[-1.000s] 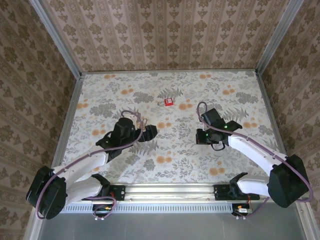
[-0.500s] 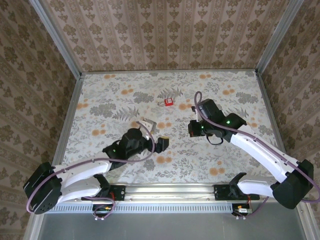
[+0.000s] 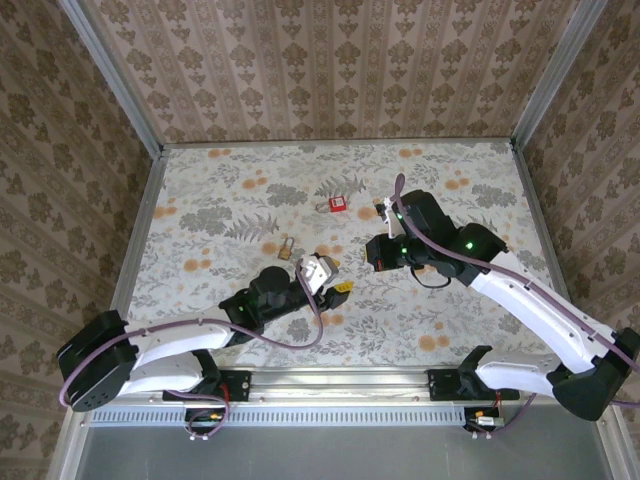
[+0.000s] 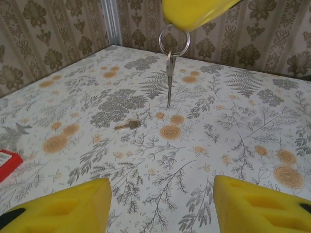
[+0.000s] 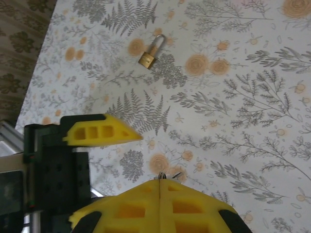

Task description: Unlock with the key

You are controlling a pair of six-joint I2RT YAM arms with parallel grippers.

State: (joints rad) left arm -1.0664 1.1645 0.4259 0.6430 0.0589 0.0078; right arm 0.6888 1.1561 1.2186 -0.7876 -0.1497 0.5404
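A small brass padlock (image 3: 287, 247) (image 5: 150, 52) lies flat on the floral table, shackle pointing away from the arms. My right gripper (image 3: 380, 252) (image 5: 160, 187) is shut on a key ring, and a silver key (image 4: 168, 73) hangs straight down from it above the table. The right gripper's yellow fingertips (image 4: 194, 9) show at the top of the left wrist view. My left gripper (image 3: 332, 276) (image 4: 160, 194) is open, well above the table, right of the padlock and facing the hanging key, with nothing between its fingers (image 5: 99, 131).
A red padlock (image 3: 337, 204) (image 4: 7, 162) lies further back near the table's middle. A small brass key-like piece (image 4: 127, 125) lies on the table beyond the left gripper. Patterned walls (image 3: 330, 70) close in the table on three sides.
My left arm swung right and stretched toward the table's middle, leaving the padlock uncovered, and its jaws narrowed somewhat. The right gripper moved left with the key.
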